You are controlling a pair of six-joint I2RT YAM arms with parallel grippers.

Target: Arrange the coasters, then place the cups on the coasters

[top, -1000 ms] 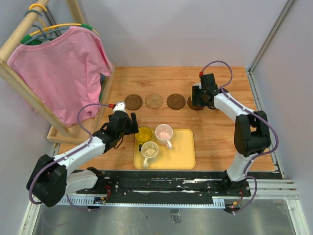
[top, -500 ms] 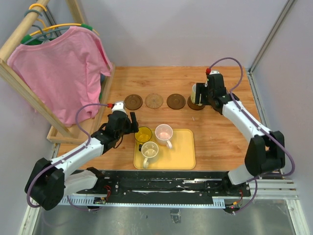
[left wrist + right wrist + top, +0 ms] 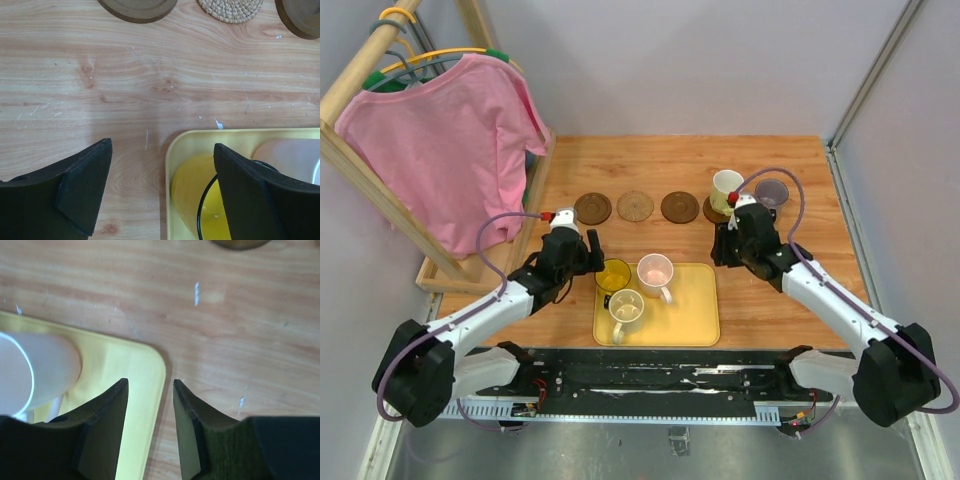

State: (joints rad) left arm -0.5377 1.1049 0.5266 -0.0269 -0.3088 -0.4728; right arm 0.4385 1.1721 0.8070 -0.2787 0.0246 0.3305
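Pulling back from the far side, the right hand has left the cream cup behind and come down to the far right corner of the yellow tray; the left hand has hardly stirred. The cream cup stands beyond that corner on a dark coaster, with the grey-purple cup just to its right; whether a coaster lies under that one I cannot tell. Three coasters wait bare in a row beyond the tray's far edge. So the arranging looks unfinished, and two of the five cups seem placed.

The right hand's fingers stand a little apart over the tray's corner, pinching nothing. The left hand is spread wide at the tray's far left corner, the yellow cup just by its right finger, not yet gripped. The pink cup and pale greenish cup sit on the tray too.

Next, I'd judge, the right hand must close on the pink cup, lift it clear of the tray's rim without knocking the yellow cup, and set it square on a bare coaster.
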